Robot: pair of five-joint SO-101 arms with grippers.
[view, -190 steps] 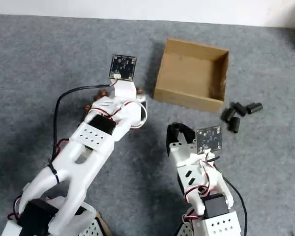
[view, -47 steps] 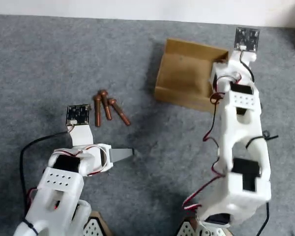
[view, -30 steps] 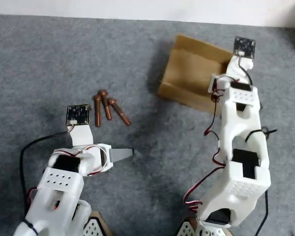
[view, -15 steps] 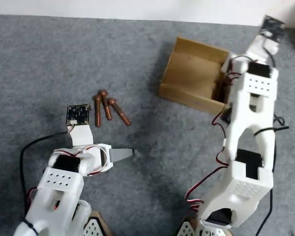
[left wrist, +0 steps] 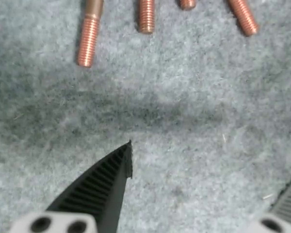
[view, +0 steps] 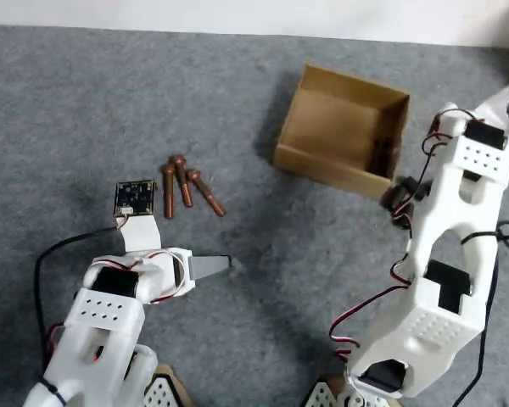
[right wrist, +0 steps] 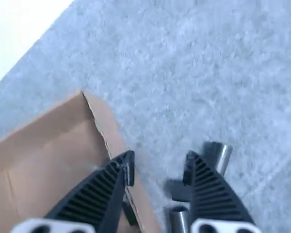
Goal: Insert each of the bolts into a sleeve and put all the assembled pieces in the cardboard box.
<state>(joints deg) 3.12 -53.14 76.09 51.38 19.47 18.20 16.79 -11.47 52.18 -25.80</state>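
grey tabletop (view: pixel 68 102) carries box (view: pixel 327 170) on its far side. right fingers (right wrist: pixel 106 189) apart, one tip over the box wall, the other over sleeves (right wrist: pixel 216 154) lying just outside it. left fingers (left wrist: pixel 102 184) apart, empty; bolts (left wrist: pixel 89 41) lie near, ahead of the tips, no contact.

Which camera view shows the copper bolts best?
The high view: three of the bolts lie there whole, heads included, all side by side. The left wrist view gives their threaded ends closer, but cut off at the picture's edge.
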